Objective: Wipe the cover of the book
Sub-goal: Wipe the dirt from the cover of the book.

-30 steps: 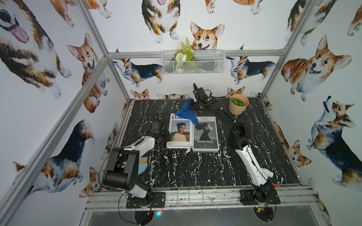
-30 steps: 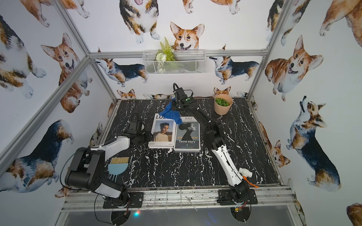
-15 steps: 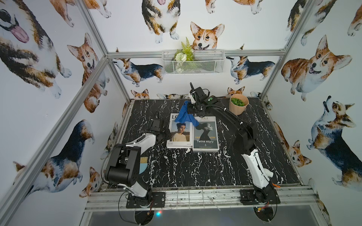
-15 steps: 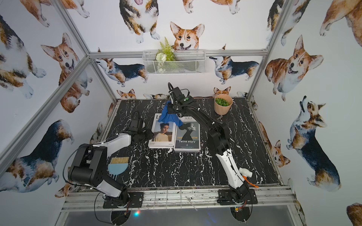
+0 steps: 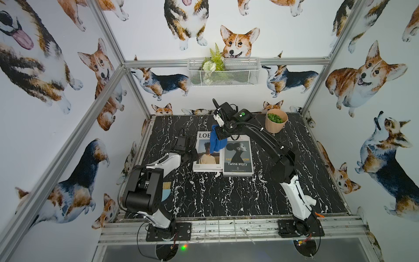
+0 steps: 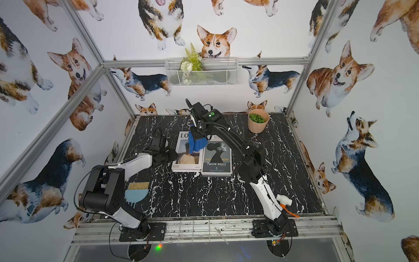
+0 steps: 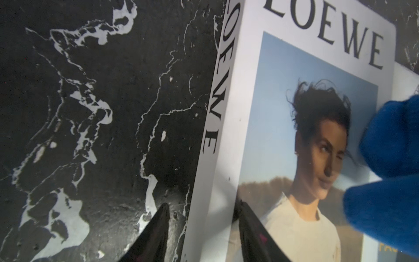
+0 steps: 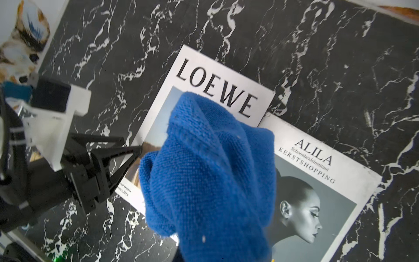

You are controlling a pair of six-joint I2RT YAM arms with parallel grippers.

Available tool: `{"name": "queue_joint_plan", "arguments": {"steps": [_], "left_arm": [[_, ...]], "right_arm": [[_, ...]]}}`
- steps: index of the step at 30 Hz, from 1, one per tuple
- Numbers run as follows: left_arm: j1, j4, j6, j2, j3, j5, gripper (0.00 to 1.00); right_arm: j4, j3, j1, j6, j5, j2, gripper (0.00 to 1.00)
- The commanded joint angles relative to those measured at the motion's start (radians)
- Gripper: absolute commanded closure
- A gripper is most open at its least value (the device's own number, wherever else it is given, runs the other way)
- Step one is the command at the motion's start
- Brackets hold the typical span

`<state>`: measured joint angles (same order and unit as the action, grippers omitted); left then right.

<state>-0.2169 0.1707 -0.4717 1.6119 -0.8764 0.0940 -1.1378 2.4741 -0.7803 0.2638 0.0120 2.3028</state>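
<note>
The book (image 5: 207, 158), white-bordered with a portrait on its cover, lay flat near the middle of the tabletop (image 5: 226, 195). Its long edge touched a second book (image 5: 238, 156) on its right. A blue cloth (image 5: 217, 144) hung bunched over the upper part of the cover, spilling across the seam between the two books. It appeared to brush the cover, though real contact could not be told. The right claw (image 5: 218, 135) was pressed together on the cloth's top. The left claw (image 7: 204, 207) was partly spread astride the spine edge, one finger on the tabletop side and the other over the cover's lower corner. Whether it bore down was unclear.

The wipe looked barely under way, with most of the cover bare. Done well, the cloth would ride low enough for a broad fold to drag flat. It would sweep from the title toward the near edge in overlapping passes, staying on this cover and stopping short of the left finger. The left claw should brace firmly so the book does not skate. A pot (image 5: 275, 121) stood well apart, out of the sweep.
</note>
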Motion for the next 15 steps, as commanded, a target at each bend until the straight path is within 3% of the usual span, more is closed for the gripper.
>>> {"name": "queue_joint_plan", "arguments": {"steps": [1,7,15], "left_arm": [[-0.001,0.034,-0.002,0.005,-0.003,-0.008,0.49],[-0.001,0.021,-0.008,0.034,-0.003,-0.008,0.49],[-0.001,0.015,-0.011,0.041,0.013,0.0,0.5]], "right_arm": [[-0.073,0.016,0.003,-0.017,-0.026,0.071,1.0],[-0.014,0.052,0.002,0.044,0.002,0.206,0.88],[0.163,-0.052,0.002,0.146,0.033,0.168,0.48]]}}
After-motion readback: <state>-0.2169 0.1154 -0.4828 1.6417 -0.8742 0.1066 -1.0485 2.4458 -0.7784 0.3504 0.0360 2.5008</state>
